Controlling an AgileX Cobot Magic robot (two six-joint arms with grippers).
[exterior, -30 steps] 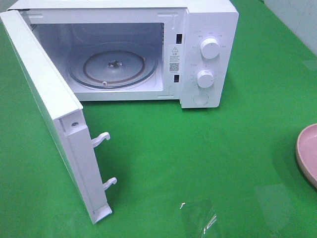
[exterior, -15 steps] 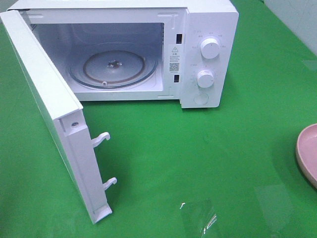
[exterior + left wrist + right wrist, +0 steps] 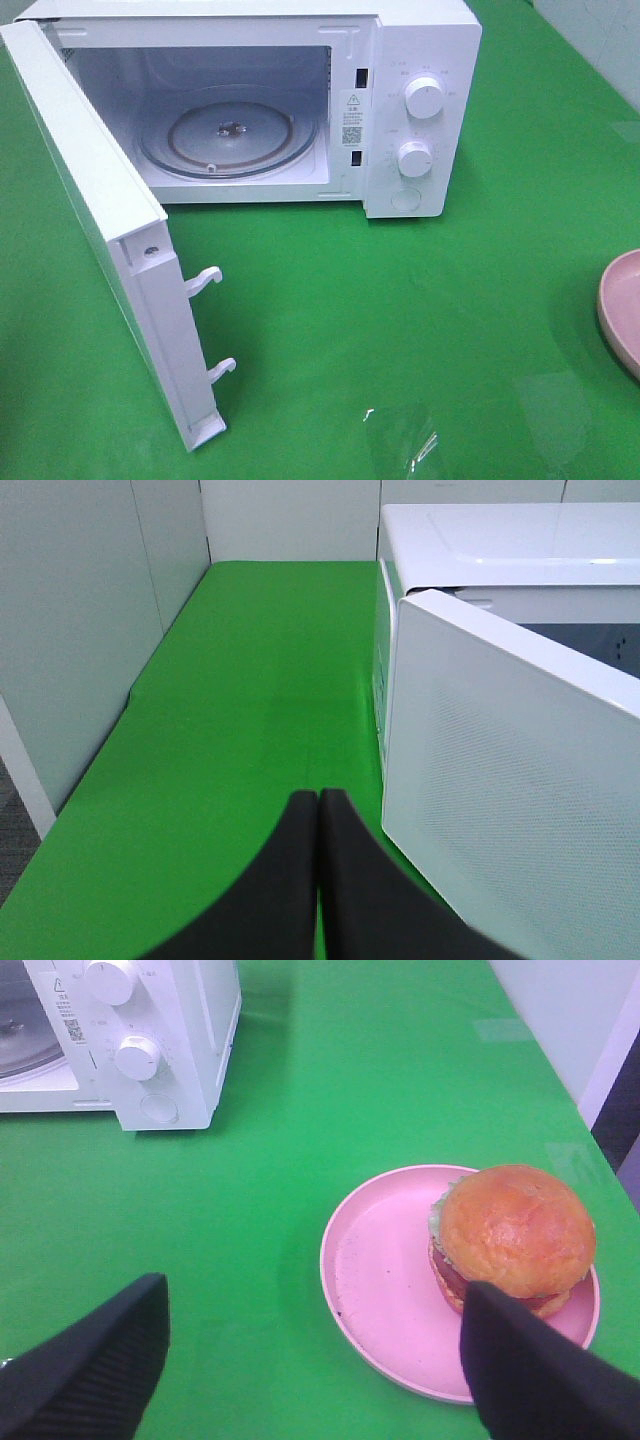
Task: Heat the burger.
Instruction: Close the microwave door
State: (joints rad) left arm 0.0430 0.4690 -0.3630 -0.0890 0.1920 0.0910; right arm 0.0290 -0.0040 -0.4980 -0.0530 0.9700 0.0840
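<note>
Left wrist view first: the left claw has just snapped shut on nothing, its two black fingers pressed tip to tip above the green-covered desk; a second ago it stood wide. Just to the right of that claw, and a little ahead of it, stands the wide-swung white perforated door of the white box-shaped microwave oven. From the exterior high camera nothing on the desk has shifted over that second: the door hangs fully open with its two white latch hooks showing, and the round clear glass turntable inside is bare; neither arm appears there. That empty closing, beside a door already open, reads as the left arm being finished with the door, so the oven looks ready to be loaded. Over on the right wrist view, the right claw is spread wide and holds nothing. The burger, glossy golden-brown bun over green lettuce and a dark patty, sits on the round pink plate, just ahead of the claw's right-hand finger and apparently not yet touched by it. The oven's white control panel with two round knobs lies well ahead and to the claw's left. Picking up the burger seems the step now due.
</note>
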